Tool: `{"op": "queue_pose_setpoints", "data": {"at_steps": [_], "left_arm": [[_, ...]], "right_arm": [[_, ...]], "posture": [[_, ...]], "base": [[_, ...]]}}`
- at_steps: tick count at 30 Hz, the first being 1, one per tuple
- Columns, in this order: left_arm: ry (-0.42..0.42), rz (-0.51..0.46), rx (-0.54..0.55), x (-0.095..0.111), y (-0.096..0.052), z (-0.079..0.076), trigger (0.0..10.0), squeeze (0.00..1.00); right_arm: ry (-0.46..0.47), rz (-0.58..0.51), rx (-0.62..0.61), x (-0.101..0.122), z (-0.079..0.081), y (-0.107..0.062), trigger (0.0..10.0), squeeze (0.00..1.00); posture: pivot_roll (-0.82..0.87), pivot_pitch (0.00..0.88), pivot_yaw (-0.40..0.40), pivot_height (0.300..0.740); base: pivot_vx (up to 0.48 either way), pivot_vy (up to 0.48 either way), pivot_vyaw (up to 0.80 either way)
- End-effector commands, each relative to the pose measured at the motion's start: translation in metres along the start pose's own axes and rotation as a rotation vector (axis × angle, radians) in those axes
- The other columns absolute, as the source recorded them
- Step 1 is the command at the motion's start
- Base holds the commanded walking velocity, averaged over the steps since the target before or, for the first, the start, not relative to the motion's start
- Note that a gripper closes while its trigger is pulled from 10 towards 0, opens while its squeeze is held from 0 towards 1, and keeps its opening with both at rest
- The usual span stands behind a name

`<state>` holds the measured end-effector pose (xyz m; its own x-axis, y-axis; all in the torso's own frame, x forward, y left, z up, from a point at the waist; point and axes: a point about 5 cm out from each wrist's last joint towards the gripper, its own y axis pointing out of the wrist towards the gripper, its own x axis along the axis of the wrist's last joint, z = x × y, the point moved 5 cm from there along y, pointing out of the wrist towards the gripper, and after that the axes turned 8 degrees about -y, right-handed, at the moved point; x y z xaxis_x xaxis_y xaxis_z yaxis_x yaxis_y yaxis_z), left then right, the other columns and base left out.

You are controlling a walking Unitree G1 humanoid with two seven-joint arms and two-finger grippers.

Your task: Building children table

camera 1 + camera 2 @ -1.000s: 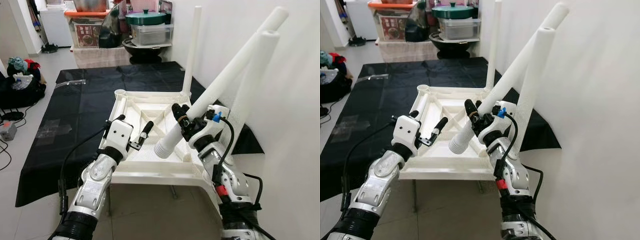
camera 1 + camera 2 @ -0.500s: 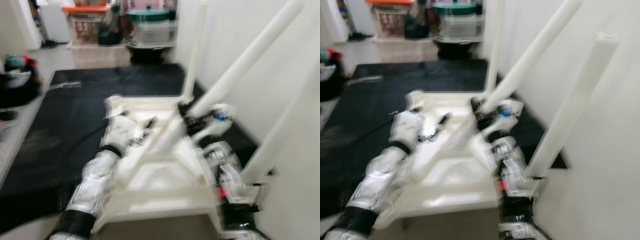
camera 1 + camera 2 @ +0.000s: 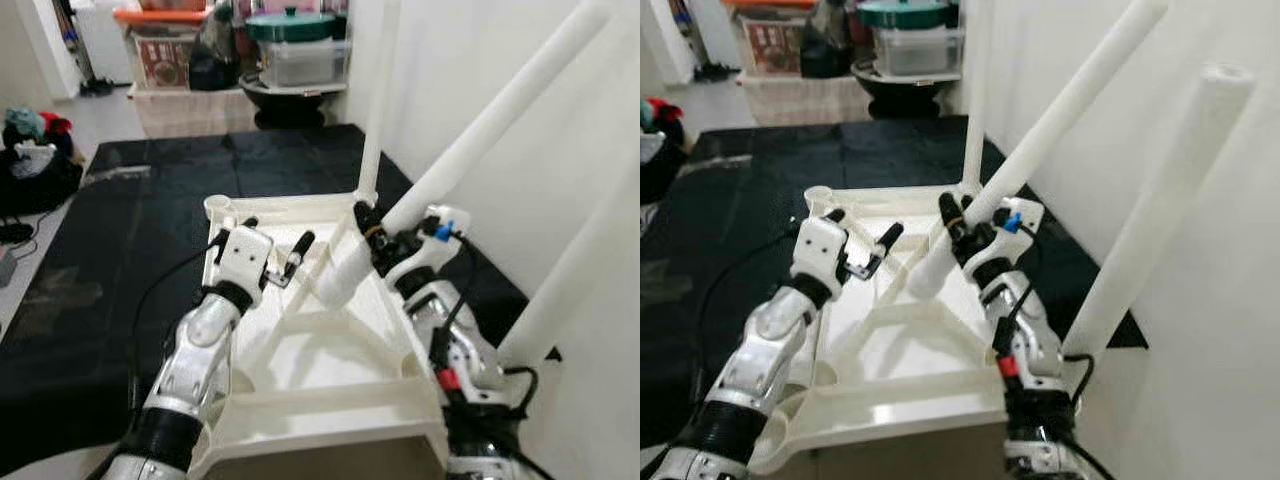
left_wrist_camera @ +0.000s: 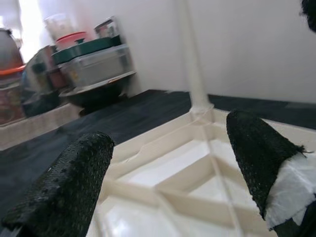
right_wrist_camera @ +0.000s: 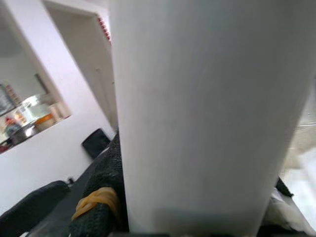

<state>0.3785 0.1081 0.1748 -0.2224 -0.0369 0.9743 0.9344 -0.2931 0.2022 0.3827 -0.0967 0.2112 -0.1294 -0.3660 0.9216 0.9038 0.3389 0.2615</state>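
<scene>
A long white plastic table leg (image 3: 470, 150) is clenched by the right gripper (image 3: 385, 240), slanted above the upturned white plastic tabletop (image 3: 330, 350). Its socket could be missed if misaligned. The left gripper (image 3: 285, 265) hovers released.

The held leg (image 3: 470, 145) runs past the picture's top edge, with one of the right tool's (image 3: 372, 235) fingers in view in front of it.
</scene>
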Motion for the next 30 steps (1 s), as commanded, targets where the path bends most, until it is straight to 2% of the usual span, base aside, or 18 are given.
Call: {"op": "queue_pose_setpoints", "data": {"at_steps": [1, 4, 12, 19, 26, 30], "left_arm": [[0.006, 0.018, 0.025, -0.0051, -0.0019, 0.0066, 10.0, 0.00], [0.001, 0.014, 0.030, -0.0039, 0.0000, 0.0065, 10.0, 0.00], [-0.009, 0.003, 0.018, -0.0022, 0.0016, 0.0002, 10.0, 0.00], [-0.003, 0.007, 0.038, -0.0047, -0.0015, 0.0084, 10.0, 0.00], [-0.006, 0.000, 0.030, -0.0030, 0.0006, 0.0042, 10.0, 0.00], [0.001, 0.006, 0.030, -0.0048, -0.0004, 0.0074, 10.0, 0.00]], "right_arm": [[-0.004, -0.017, 0.007, 0.0037, 0.0022, 0.0021, 0.0, 0.00], [-0.007, -0.021, 0.015, 0.0050, 0.0050, 0.0037, 0.0, 0.00], [-0.015, -0.020, 0.022, 0.0045, 0.0050, -0.0001, 0.0, 0.00], [-0.009, -0.022, 0.036, 0.0049, 0.0100, 0.0028, 0.0, 0.00], [-0.020, -0.019, 0.030, 0.0058, 0.0060, 0.0009, 0.0, 0.00], [-0.027, -0.020, 0.023, 0.0045, 0.0057, 0.0005, 0.0, 0.00]], "posture": [[0.03, 0.000, -0.059, 0.740], [0.03, 0.000, -0.058, 0.740], [0.03, 0.000, -0.066, 0.740], [0.01, 0.000, -0.067, 0.740], [0.01, 0.000, -0.068, 0.740], [0.02, 0.000, -0.066, 0.740]], "base": [[0.000, 0.000, 0.00], [0.000, 0.000, 0.00], [0.326, 0.000, 0.00], [0.338, 0.000, 0.73], [0.340, 0.000, 0.64], [0.342, 0.000, 0.40]]}}
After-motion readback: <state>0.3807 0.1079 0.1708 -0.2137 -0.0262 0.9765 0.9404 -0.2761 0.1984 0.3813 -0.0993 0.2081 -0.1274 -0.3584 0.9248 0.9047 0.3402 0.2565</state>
